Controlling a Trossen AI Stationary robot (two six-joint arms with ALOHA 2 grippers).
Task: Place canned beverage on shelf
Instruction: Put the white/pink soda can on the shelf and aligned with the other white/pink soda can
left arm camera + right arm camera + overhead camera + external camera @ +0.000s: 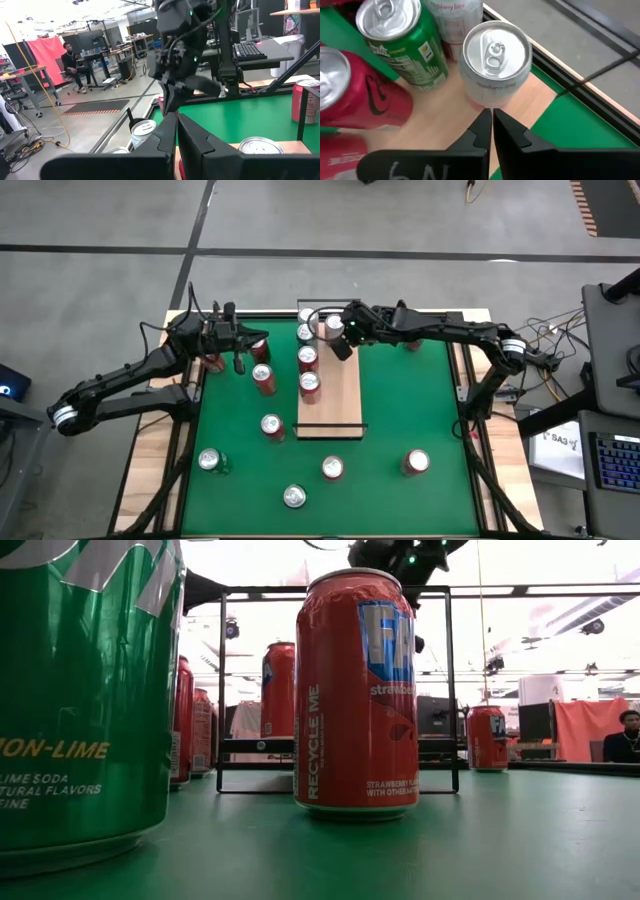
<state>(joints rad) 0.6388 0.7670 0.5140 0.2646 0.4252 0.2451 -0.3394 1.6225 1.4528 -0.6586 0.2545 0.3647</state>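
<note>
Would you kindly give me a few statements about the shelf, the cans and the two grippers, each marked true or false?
1. The right gripper is shut and empty, just short of a pale can on the shelf. True.
2. The shelf is bare. False: several cans stand on it, all toward its far end.
3. The left gripper grips a red can. False: it is shut on nothing, beside a red can on the green mat.
4. Cans stand on the mat off the shelf. True: for instance one near the mat's front edge.
</note>
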